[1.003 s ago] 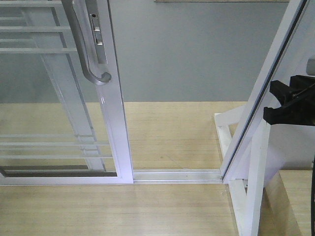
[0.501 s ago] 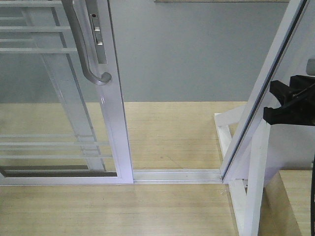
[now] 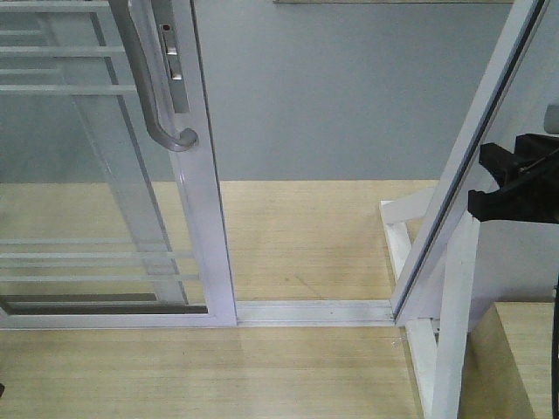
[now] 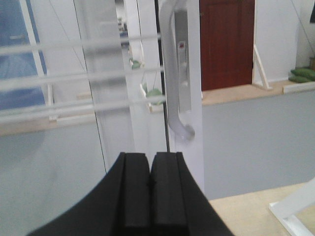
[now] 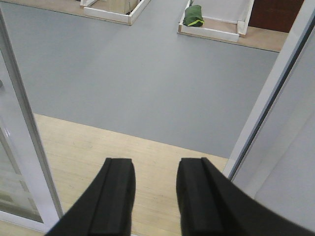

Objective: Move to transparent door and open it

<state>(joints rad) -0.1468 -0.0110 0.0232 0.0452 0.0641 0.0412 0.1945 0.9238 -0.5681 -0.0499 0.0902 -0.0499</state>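
The transparent door (image 3: 206,218) fills the left of the front view, clear glass with thin white bars in a white frame. Its grey curved handle (image 3: 150,87) runs down the right side rail. An open gap lies between that rail and the slanted white jamb (image 3: 476,140). In the left wrist view my left gripper (image 4: 150,157) is shut on nothing and points at the rail, just below and left of the handle (image 4: 171,78). My right gripper (image 5: 155,164) is open and empty over the gap's wooden floor. It shows black at the right edge of the front view (image 3: 479,182), beside the jamb.
A metal floor track (image 3: 314,312) crosses the gap. White wooden bracing (image 3: 454,323) stands at the jamb's foot on the right. Grey floor (image 3: 332,96) lies beyond the doorway, with a green bundle (image 5: 193,14) far off and a dark red door (image 4: 227,42) behind.
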